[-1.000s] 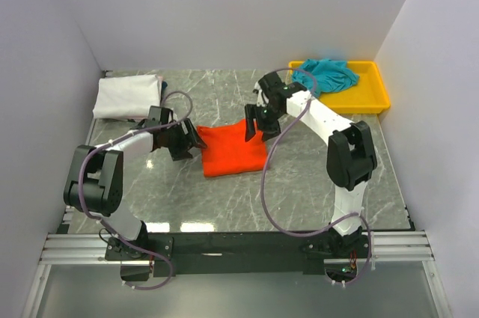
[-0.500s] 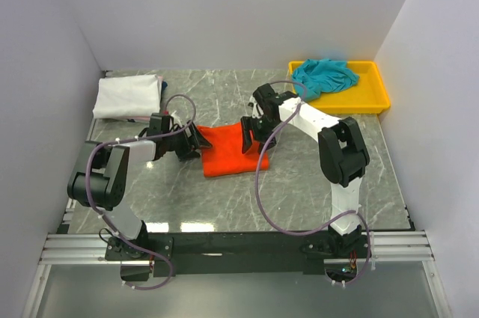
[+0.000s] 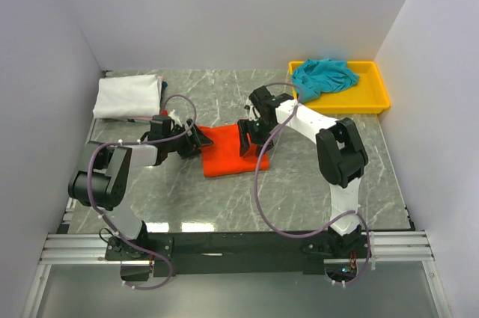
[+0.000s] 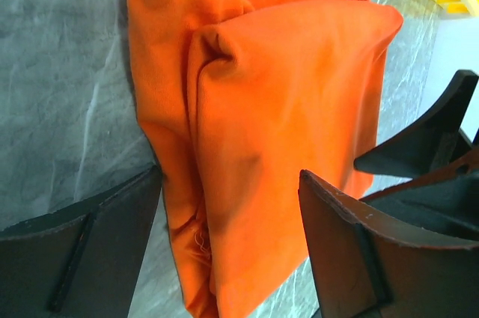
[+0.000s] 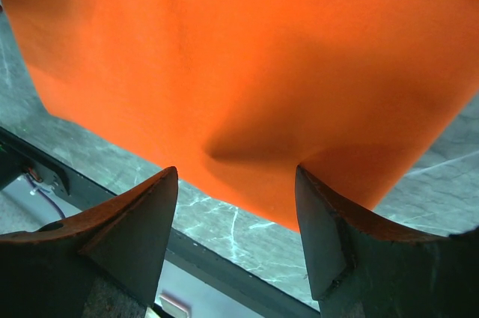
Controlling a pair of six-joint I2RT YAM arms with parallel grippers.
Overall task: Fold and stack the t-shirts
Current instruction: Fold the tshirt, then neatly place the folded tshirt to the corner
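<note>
Orange tee (image 5: 247,49) cropped, R wrist cam

We see a bench (image 3: 314,183) with a grey-green marbled top, enclosed on three sides by plain white walls (image 3: 239,11). An aluminium rail (image 3: 82,247) runs along its near edge. Lighting is even; the near surface shows a pale reflection.
</note>
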